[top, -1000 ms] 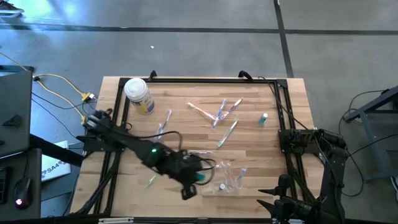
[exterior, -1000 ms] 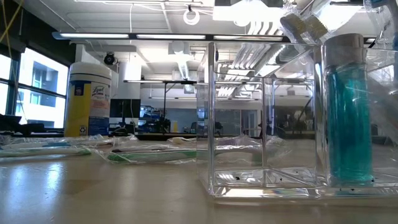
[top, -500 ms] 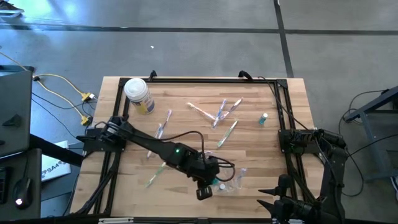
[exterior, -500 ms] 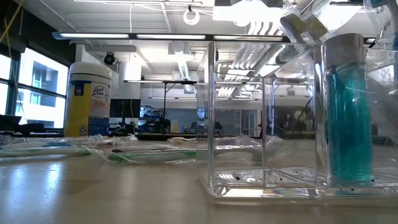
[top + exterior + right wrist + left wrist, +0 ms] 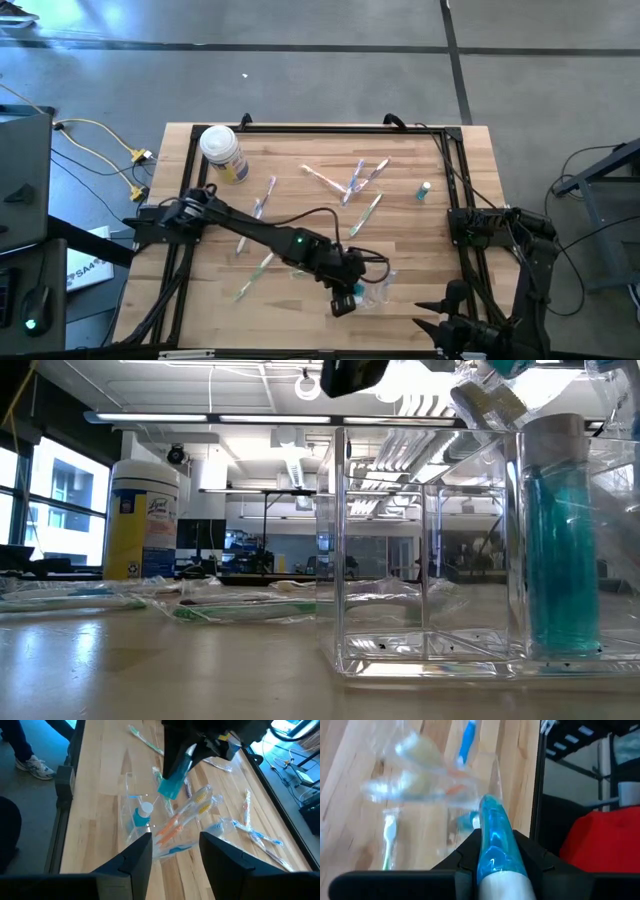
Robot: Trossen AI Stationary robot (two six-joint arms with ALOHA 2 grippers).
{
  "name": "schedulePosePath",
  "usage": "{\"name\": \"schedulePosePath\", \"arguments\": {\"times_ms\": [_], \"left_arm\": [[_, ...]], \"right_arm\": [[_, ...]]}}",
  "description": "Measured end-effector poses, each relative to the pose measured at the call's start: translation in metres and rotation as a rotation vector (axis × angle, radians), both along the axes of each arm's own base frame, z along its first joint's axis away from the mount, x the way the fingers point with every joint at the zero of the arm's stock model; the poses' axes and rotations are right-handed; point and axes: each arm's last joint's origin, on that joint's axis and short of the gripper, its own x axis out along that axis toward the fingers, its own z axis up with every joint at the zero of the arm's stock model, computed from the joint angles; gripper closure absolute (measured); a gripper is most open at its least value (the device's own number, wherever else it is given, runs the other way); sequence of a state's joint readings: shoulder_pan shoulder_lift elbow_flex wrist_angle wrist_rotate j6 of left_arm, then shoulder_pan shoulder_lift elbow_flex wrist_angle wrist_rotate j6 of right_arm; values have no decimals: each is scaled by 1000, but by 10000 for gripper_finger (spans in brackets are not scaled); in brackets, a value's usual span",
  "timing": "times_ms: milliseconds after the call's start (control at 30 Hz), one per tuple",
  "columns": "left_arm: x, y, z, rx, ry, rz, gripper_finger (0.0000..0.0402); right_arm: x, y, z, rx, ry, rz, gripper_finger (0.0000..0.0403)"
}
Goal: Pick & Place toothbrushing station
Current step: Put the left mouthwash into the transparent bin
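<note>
The clear plastic holder (image 5: 375, 290) stands near the table's near edge; it also shows in the low view (image 5: 430, 560) and the right wrist view (image 5: 132, 815). A teal bottle (image 5: 560, 540) stands in it, and toothbrushes (image 5: 185, 817) lean in and beside it. My left gripper (image 5: 345, 295) hovers just left of and above the holder, shut on a blue see-through tube (image 5: 492, 830). Several wrapped toothbrushes (image 5: 355, 180) lie flat on the table. My right gripper (image 5: 175, 855) is open and empty at the table's near right corner. My left gripper pinches the blue tube by its two sides (image 5: 485, 862) between its two fingers. The tube's blue end (image 5: 490, 807) sticks out past the fingertips. The fingers slant down from above, and the tube (image 5: 170, 785) hangs tilted below them, clear of the table, above the holder.
A white-lidded jar with a yellow label (image 5: 222, 152) stands at the far left. A small teal bottle (image 5: 424, 190) stands at the far right. A black frame (image 5: 300, 128) runs round the tabletop. More wrapped toothbrushes (image 5: 250, 275) lie on both sides of my left arm.
My left gripper has gone toward the table's right edge with the blue tube, from left of the holder to just above it, and now shows at the top of the low view. The holder has stayed where it was.
</note>
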State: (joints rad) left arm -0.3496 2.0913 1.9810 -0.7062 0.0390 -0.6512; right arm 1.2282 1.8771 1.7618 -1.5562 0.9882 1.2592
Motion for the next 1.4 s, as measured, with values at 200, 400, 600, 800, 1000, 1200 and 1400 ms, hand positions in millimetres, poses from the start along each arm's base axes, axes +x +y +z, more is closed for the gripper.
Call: {"name": "schedulePosePath", "arguments": {"times_ms": [200, 400, 600, 800, 1000, 1200, 1400], "left_arm": [[9, 4, -21, 8, 58, 19, 327], [10, 4, -25, 10, 75, 17, 327], [11, 4, -30, 14, 86, 16, 327], [15, 2, -41, 6, 114, 4, 327], [15, 1, -51, 8, 163, -9, 327], [10, 2, -55, 15, 231, -17, 327], [9, 2, -55, 5, 246, -28, 327]], "right_arm": [[0, 0, -3, -5, 2, 0, 245], [0, 1, -3, 1, 0, 1, 245], [-1, 1, -3, 4, 1, 2, 245], [0, 1, -3, 9, 0, 2, 245], [0, 1, -3, 9, 0, 2, 245], [0, 1, -3, 10, 0, 2, 245], [0, 1, -3, 10, 0, 1, 245]]}}
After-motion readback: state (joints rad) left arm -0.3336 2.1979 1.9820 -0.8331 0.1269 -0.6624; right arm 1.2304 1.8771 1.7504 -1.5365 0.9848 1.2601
